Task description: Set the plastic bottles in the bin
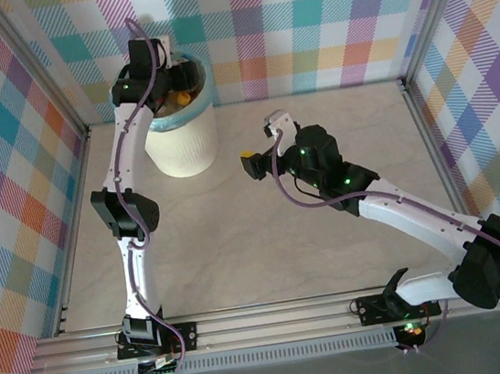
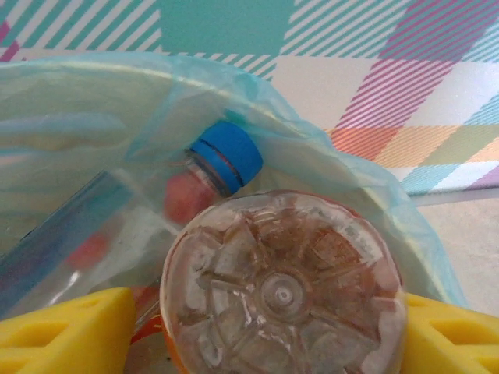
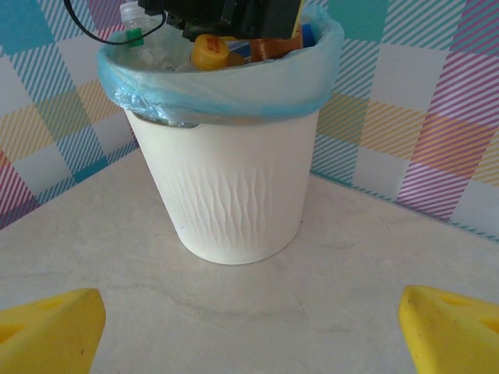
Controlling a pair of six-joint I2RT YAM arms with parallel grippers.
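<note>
The left claw (image 2: 269, 331) hangs above the tall white ribbed bin (image 1: 185, 145), which stands near the far left corner of the pale surface (image 1: 241, 262), so anything dropped should land inside. Between its yellow fingers (image 2: 62, 335) sits a clear plastic bottle (image 2: 281, 288), base up. It is not pinched. Below lies a blue-capped bottle (image 2: 226, 156) against the teal bag liner (image 2: 78, 117). The right claw (image 3: 249, 323) is spread wide and empty, facing the bin.

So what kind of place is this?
Probably a robot test booth: two robot arms bolted to a metal rail, plaid walls around a table, and a white bin holding plastic bottles.
</note>
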